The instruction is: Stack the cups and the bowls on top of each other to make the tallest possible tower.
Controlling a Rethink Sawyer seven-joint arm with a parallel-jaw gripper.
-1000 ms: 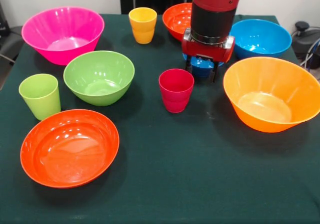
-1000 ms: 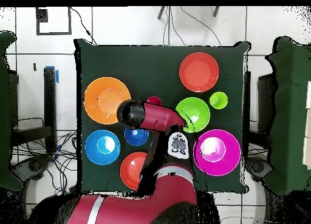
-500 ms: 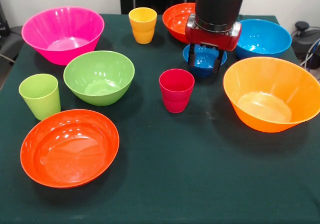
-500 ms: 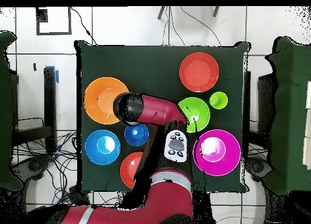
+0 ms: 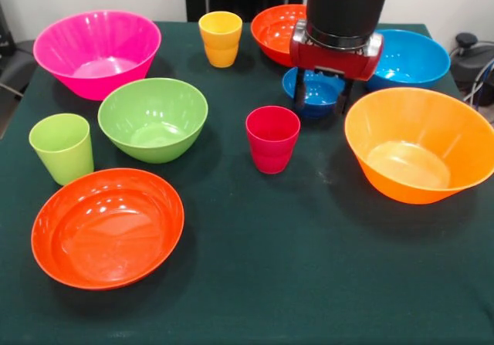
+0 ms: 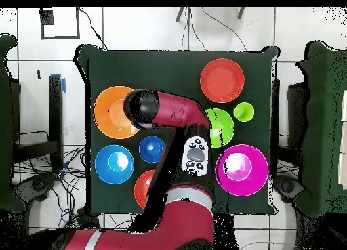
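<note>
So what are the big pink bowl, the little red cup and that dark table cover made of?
The big pink bowl and the red cup look like glossy moulded plastic: bright, even colour with sharp light glints on the walls. The table cover looks like dark green cloth, matte with no glints; which fabric I can't tell.

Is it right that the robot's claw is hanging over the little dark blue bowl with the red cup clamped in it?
Not quite. The gripper hangs in front of the small dark blue bowl, but it holds nothing. The front view shows the red cup standing on the table, apart from it.
</note>
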